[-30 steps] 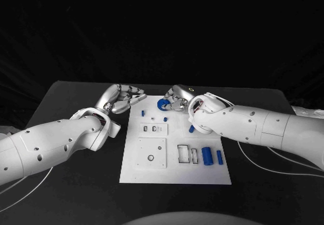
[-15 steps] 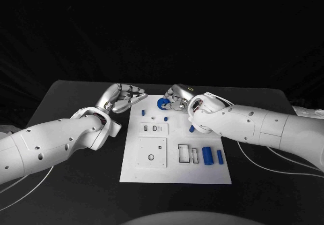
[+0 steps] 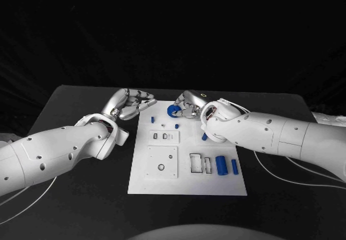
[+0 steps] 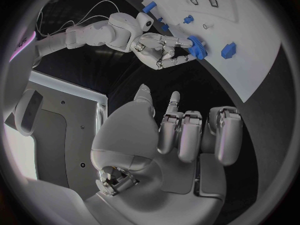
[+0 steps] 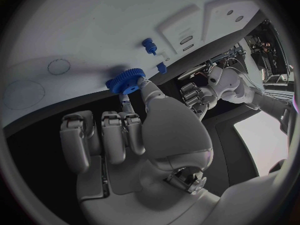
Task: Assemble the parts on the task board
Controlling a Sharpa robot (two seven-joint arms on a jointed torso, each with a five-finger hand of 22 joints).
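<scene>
The white task board [image 3: 187, 176] lies in the middle of the black table. At its far edge my right hand [image 3: 190, 105] pinches a blue gear [image 3: 174, 110] between thumb and a finger, just above the board; the gear [image 5: 127, 80] shows clearly in the right wrist view, as does the gear [image 4: 199, 47] in the left wrist view. My left hand [image 3: 130, 104] hovers off the board's far left corner with fingers curled in and nothing in it. Small blue pegs [image 3: 153, 120] [image 3: 178, 125] stand on the board near the gear.
A blue piece [image 3: 205, 136] sits by my right wrist. A thick blue cylinder [image 3: 221, 165] and a thin one [image 3: 234, 167] lie on the board's right side beside rectangular slots [image 3: 196, 163]. A square plate [image 3: 162, 162] sits at the board's left.
</scene>
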